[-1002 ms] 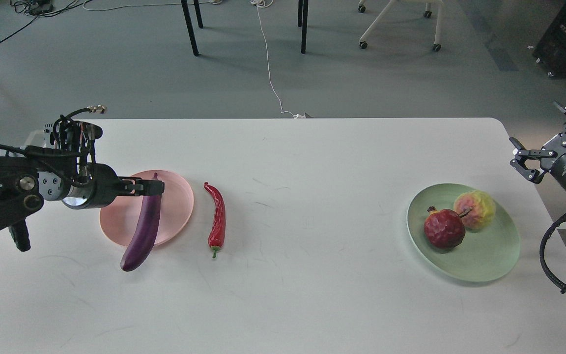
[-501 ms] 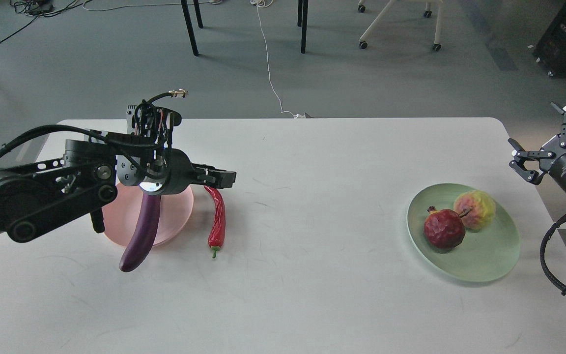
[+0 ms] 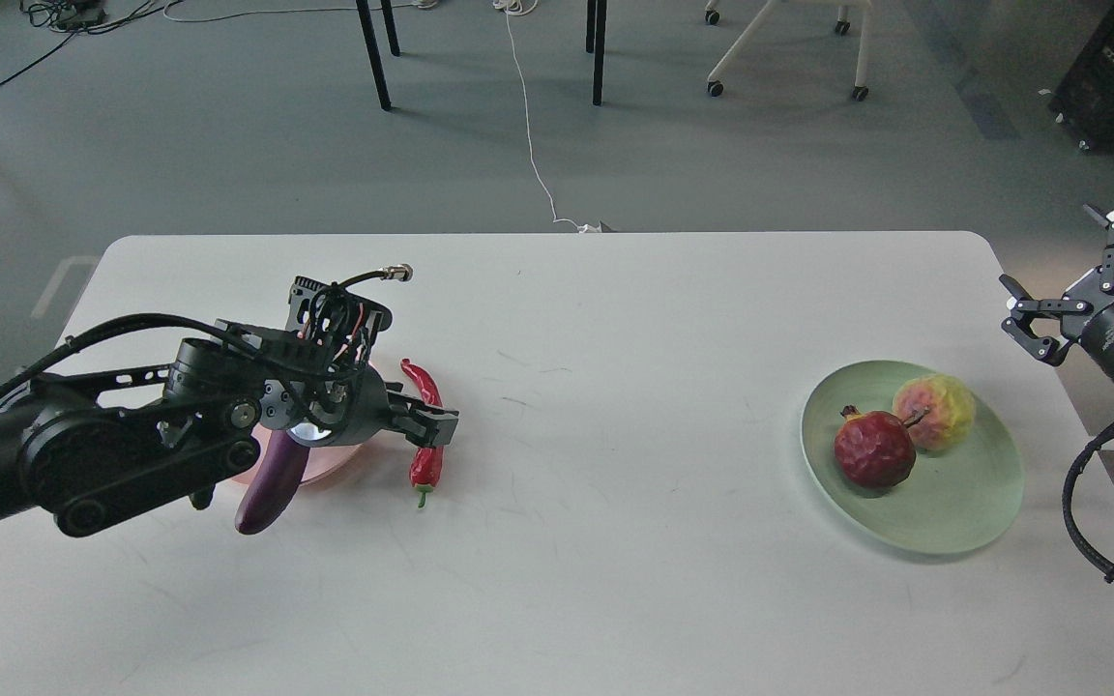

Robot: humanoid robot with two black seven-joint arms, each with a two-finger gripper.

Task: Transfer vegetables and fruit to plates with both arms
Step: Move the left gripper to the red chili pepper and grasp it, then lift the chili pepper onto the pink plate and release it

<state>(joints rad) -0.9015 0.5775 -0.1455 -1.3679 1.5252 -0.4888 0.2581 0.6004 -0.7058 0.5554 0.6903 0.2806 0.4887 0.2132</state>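
Observation:
The red chili pepper (image 3: pixel 425 466) lies on the white table (image 3: pixel 615 541) just right of the pink plate (image 3: pixel 330 471), which my left arm mostly hides. The purple eggplant (image 3: pixel 270 486) lies partly on that plate, its lower end on the table. My left gripper (image 3: pixel 429 425) is low over the chili's middle, with the jaws apart either side of it. The pomegranate (image 3: pixel 873 449) and the yellow-green fruit (image 3: pixel 934 411) sit together on the green plate (image 3: pixel 953 512). My right gripper (image 3: pixel 1060 266) is open and empty, off the table's right edge.
The table's far edge is behind the plates. On the floor beyond it are black table legs (image 3: pixel 373 58), a wheeled chair base (image 3: pixel 779 48) and a white cable (image 3: pixel 530 126). A black cable loop (image 3: pixel 1089 522) hangs beside the green plate.
My left gripper has moved right from over the eggplant and pink plate, then dropped down onto the chili's middle. The right gripper has barely moved. Nothing on the table has moved.

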